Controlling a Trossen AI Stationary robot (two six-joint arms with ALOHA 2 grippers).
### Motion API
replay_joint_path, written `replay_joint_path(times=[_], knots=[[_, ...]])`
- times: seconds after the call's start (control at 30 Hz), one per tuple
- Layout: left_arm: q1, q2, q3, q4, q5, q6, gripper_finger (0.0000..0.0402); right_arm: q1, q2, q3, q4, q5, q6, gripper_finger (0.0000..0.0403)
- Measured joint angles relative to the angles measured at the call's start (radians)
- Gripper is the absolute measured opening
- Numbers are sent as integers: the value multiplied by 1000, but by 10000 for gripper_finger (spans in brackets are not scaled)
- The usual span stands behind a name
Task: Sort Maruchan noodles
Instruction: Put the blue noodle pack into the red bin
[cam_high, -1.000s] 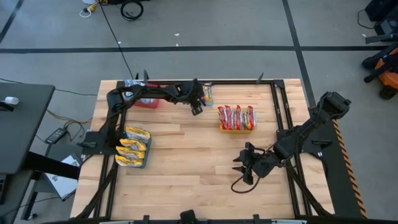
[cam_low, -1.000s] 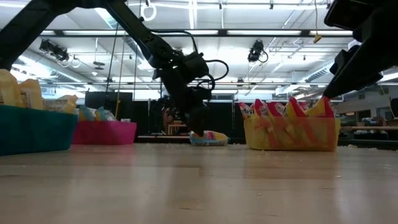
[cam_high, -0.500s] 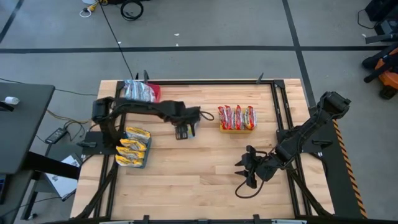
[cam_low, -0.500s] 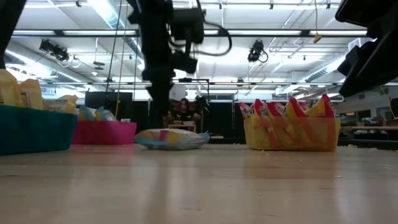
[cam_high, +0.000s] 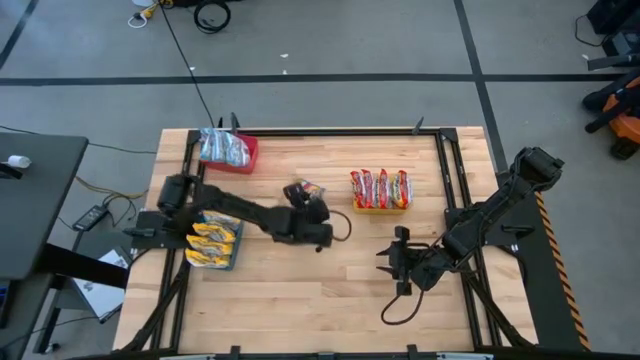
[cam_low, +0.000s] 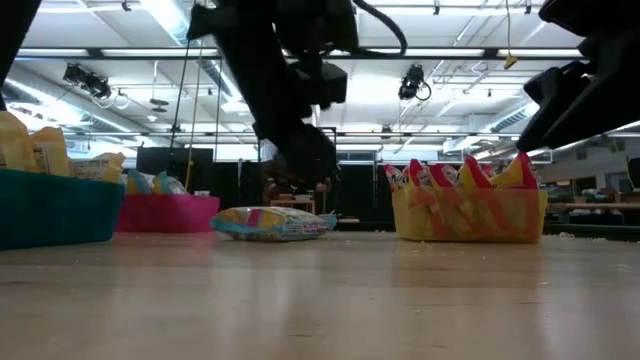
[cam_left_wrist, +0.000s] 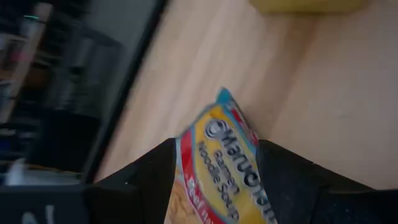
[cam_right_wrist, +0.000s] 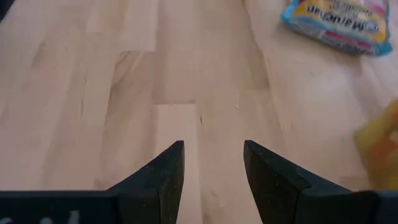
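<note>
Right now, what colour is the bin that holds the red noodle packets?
Yellow. The bin shows best in the low view, with the red packets standing upright in it.

Even, bright overhead light fills the high view; ceiling strip lights (cam_low: 300, 50) glare along the top of the low view, leaving the left arm (cam_low: 280, 90) a blurred silhouette; the left wrist view is smeared, the Maruchan packet (cam_left_wrist: 227, 168) soft.

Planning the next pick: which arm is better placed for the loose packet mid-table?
Left. The left gripper is right at the loose packet; the right gripper waits open, farther off toward the table's right.
</note>
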Motion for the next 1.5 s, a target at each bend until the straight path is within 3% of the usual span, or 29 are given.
replay_joint_path(times=[0.07,0.33,0.5,0.63,0.73,0.93,1.0,1.1,1.27,1.4,1.5], knots=[[-24,42,0,45,-71,-45,226,1,0,0,-7,0,-37,171],[-24,176,0,68,-183,-199,226,3,0,0,-41,-20,-88,170],[11,224,2,48,-135,-251,226,17,0,0,-53,-101,-83,170],[63,239,6,11,33,-394,221,22,0,0,-61,-112,-106,170],[86,242,7,-49,61,-442,190,20,0,0,-67,-111,-136,170],[128,228,14,-225,120,-464,49,-1,0,0,-64,-110,-176,170],[153,212,22,-315,151,-478,28,-6,-1,0,-42,-110,-188,170],[180,159,31,-439,189,-478,28,-14,-7,0,-6,-110,-221,170],[209,-47,43,-550,170,-460,28,-39,-11,0,33,-107,-290,170],[270,-251,41,-648,82,-482,28,-69,-11,0,39,-105,-316,171],[353,-406,-8,-624,52,-484,28,-91,-11,0,39,-104,-317,171]])
